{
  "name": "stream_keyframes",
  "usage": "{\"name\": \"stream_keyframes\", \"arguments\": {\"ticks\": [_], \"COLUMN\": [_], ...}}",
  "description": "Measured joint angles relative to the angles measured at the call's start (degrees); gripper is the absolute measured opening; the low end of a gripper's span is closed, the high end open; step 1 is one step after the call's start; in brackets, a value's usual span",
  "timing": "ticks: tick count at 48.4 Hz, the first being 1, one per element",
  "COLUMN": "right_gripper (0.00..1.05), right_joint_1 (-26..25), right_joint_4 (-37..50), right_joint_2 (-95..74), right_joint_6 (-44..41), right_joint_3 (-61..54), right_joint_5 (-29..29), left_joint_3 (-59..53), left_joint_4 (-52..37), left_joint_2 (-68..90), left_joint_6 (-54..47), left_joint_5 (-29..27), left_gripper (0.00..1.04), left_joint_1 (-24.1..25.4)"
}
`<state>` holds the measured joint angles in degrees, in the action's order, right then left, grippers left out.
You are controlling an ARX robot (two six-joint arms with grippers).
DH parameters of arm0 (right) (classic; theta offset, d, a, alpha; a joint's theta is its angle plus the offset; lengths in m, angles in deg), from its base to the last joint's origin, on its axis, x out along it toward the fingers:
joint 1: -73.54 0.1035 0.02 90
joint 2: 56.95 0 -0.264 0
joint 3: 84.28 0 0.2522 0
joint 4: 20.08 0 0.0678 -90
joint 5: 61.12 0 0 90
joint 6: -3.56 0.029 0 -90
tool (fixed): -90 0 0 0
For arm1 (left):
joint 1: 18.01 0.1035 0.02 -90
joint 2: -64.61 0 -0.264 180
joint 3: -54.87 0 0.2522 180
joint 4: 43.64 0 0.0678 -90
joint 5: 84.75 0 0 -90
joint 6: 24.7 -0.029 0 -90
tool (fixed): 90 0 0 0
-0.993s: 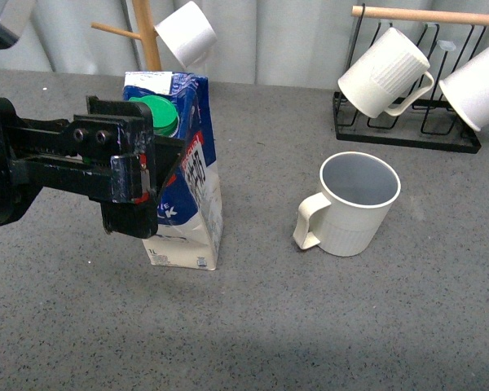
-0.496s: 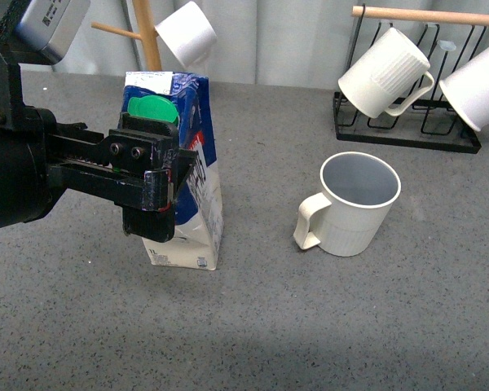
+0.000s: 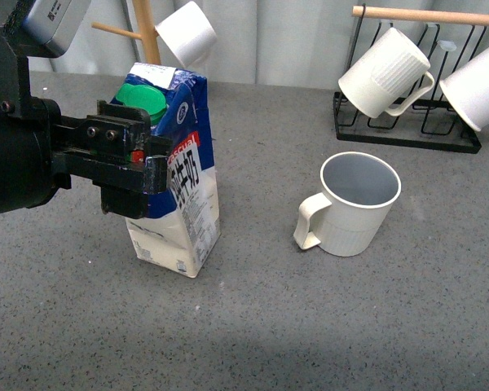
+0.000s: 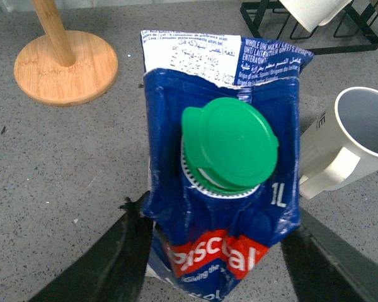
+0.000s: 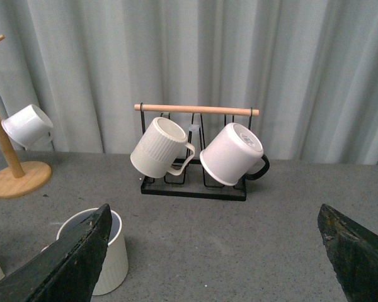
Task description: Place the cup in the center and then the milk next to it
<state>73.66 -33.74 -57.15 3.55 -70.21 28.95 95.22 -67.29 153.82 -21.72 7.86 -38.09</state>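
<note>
Blue-and-white milk pinched by the left gripper, cup standing free

Black fingers of the left gripper press on opposite sides of the carton below its green cap, clamping the dark blue upper part. The carton leans slightly off upright, and whether its base touches the grey table cannot be told. In the front view the cup stands upright on the table at 3 o'clock from the carton, clear of it, mouth up, with its loop handle pointing to about 8 o'clock. At 12 o'clock from the carton rises a wooden mug tree with a small white cup hung on a peg. At 1 o'clock from the cup is a black wire rack holding a ribbed mug and a second white mug. The right gripper hangs above the table with its fingers spread wide and nothing between them
</note>
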Motion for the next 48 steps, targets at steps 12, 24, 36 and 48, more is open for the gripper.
{"name": "stream_keyframes", "arguments": {"ticks": [12,24,36,48], "right_gripper": [0.96,0.96,0.96,0.96], "right_joint_1": [0.0,0.0,0.0,0.0], "right_joint_4": [0.0,0.0,0.0,0.0], "right_joint_2": [0.0,0.0,0.0,0.0], "right_joint_6": [0.0,0.0,0.0,0.0], "right_joint_3": [0.0,0.0,0.0,0.0], "right_joint_5": [-0.02,0.0,0.0,0.0], "left_joint_3": [0.0,1.2,7.13,10.01], "left_joint_4": [0.09,-2.78,-5.51,-5.92], "left_joint_2": [-0.83,0.04,6.16,8.7], "left_joint_6": [0.28,0.5,-0.44,-0.63], "left_joint_5": [-0.39,-3.87,-6.82,-7.06], "left_gripper": [0.18,0.05,0.05,0.05], "left_joint_1": [-1.31,-2.75,-6.64,-10.1]}}
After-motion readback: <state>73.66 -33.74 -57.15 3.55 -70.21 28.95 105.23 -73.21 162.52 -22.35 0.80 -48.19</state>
